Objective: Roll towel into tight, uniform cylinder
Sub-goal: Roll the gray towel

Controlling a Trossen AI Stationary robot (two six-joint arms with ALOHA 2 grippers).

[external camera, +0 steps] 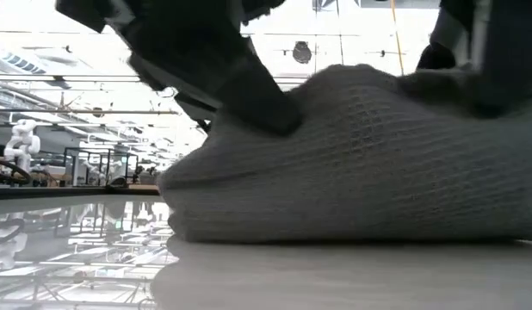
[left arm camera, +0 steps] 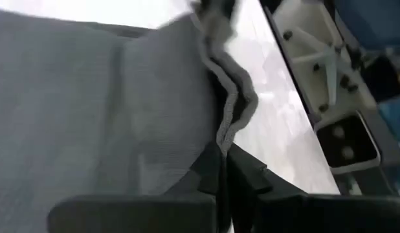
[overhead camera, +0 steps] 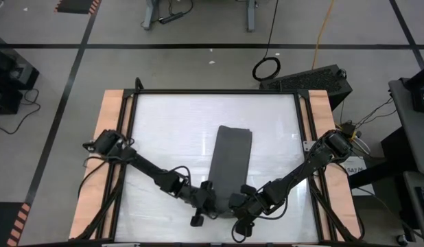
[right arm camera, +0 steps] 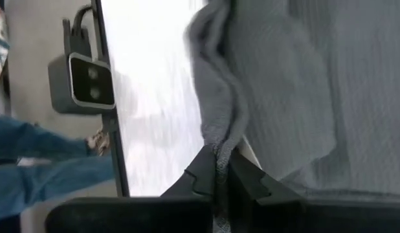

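At the desk's near edge, mid-width, I have both grippers on the towel [overhead camera: 230,159], a folded strip running toward the far edge. Left gripper [left arm camera: 223,162] and right gripper [right arm camera: 217,169] each pinch a near corner. Rolling is just starting, I judge; next both must curl the edge over evenly.

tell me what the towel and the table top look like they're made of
The towel: soft woven cloth, matte dark grey; the low view shows a fine grid-like weave and it bunches into folds. The table top: a hard, glossy white sheet, perhaps laminate or acrylic; it throws glare and mirrors the room. Its side rails look like light wood.
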